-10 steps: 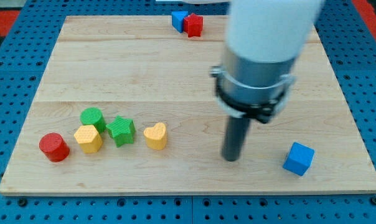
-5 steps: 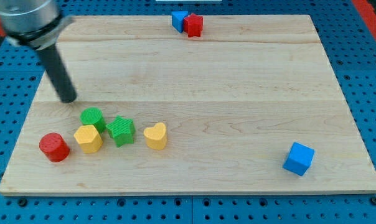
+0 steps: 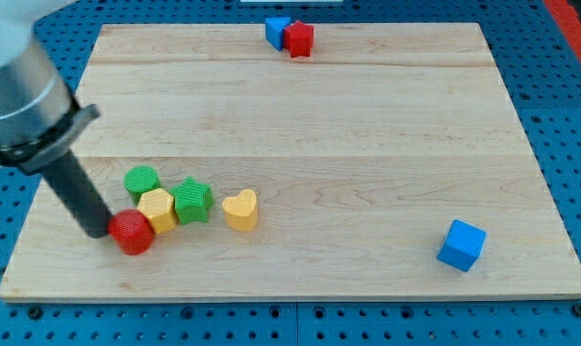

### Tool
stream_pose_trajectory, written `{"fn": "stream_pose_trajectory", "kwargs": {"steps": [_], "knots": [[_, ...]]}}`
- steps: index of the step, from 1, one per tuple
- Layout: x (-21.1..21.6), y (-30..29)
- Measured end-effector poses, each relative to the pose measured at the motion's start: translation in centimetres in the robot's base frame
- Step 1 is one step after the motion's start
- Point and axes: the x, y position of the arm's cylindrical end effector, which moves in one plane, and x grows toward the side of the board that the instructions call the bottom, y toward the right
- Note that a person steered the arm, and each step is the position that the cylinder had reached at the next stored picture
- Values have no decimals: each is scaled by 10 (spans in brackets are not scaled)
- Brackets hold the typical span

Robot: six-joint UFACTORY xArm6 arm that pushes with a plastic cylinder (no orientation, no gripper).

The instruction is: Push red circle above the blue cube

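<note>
Shoved rightward since earlier, red circle point(image 3: 132, 232) now touches the yellow block point(image 3: 158, 210); my tip point(image 3: 97, 231), no hand, presses its left; blue cube point(image 3: 461, 245) remains far right, task barely begun.

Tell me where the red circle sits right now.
The red circle sits in the view's lower left of the board, touching the yellow block on its upper right, with my tip against its left side.
</note>
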Motion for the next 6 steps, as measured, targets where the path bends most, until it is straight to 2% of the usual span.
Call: {"fn": "stream_pose_trajectory", "kwargs": {"steps": [1,2,3,4,6], "knots": [[1,42],[2,43],[29,14],[51,15],[41,32]]}}
